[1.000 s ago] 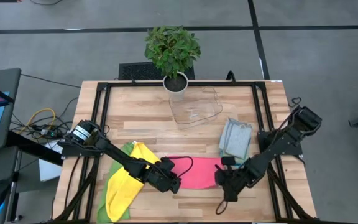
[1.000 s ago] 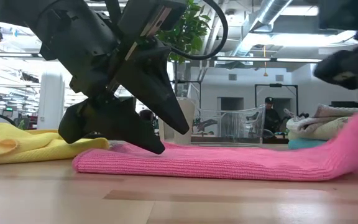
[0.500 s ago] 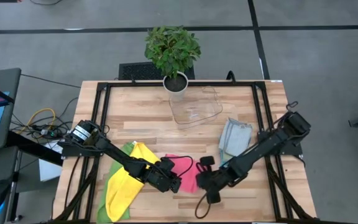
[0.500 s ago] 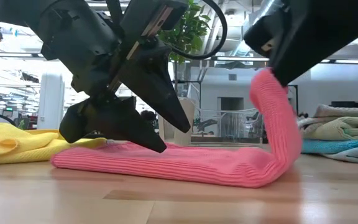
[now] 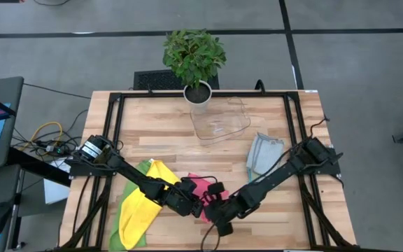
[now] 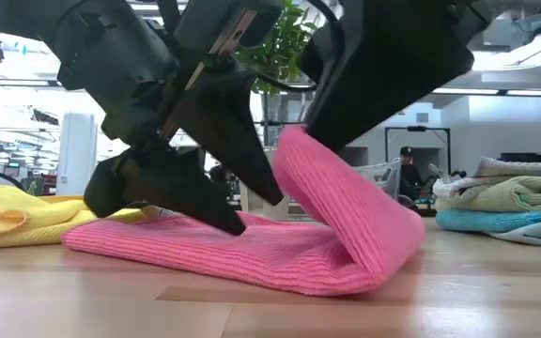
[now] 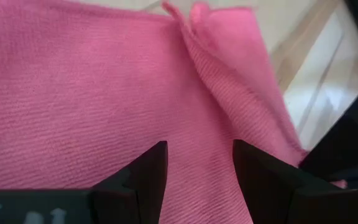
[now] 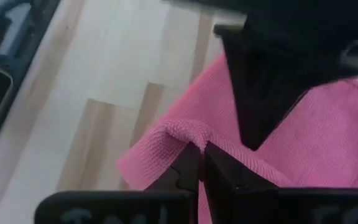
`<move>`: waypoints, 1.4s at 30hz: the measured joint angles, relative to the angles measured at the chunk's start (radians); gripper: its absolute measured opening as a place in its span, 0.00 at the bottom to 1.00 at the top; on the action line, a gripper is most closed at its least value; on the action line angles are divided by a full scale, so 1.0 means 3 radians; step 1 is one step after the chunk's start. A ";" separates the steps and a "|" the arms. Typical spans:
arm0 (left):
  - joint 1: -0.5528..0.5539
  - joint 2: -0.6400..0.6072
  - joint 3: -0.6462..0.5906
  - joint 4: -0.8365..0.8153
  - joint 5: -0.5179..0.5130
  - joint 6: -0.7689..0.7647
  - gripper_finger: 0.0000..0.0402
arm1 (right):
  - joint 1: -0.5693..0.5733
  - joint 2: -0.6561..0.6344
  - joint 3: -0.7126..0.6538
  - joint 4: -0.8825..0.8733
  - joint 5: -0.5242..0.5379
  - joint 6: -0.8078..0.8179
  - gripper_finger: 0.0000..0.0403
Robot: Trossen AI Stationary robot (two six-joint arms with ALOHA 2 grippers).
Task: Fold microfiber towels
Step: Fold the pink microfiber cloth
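Right gripper [image 5: 214, 208], low centre of the high view, is pinched closed on one edge of the pink towel [image 6: 252, 249]; in the right wrist view I see its fingers [image 8: 191, 169] clamped on a raised fold of the cloth. In the low view that edge is lifted and curled over the rest of the towel, which lies flat on the table [image 5: 152, 136]. Left gripper [image 5: 193, 203] sits just beside it, fingers [image 7: 146, 177] partly apart and pressing down onto the flat pink cloth, gripping nothing. Yellow towel [image 5: 145, 203] lies at lower left of the high view, over a green towel [image 5: 117, 227]. Grey and teal towels [image 5: 266, 157] are stacked right of centre. Clear plastic tray [image 5: 221, 120] and potted plant [image 5: 194, 59] stand at upper centre.
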 joint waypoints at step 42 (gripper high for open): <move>-0.0278 -0.0210 0.0062 0.0361 -0.0688 0.0243 0.43 | 0.0060 -0.0982 -0.1046 0.0482 0.0468 0.0671 0.31</move>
